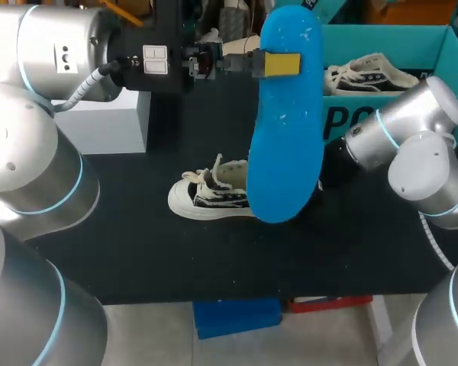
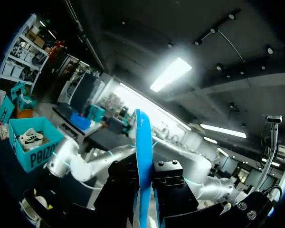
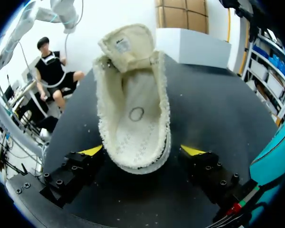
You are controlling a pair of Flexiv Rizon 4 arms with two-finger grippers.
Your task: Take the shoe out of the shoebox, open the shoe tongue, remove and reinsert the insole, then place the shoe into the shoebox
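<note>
Blue insole (image 1: 286, 137), pinched in left gripper (image 1: 281, 64) above the sneaker (image 1: 206, 197) on the desk (image 1: 137, 252); right gripper (image 3: 142, 151) spread astride the sneaker's heel, unclamped; risk: the loose sneaker skids when the insole jams at its collar.

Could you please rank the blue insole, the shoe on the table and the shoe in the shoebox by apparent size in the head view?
1. Blue insole: largest, though it is held up nearer the camera.
2. Table shoe and boxed shoe: these look alike. The insole hides part of the table shoe, so I leave them unranked.
</note>
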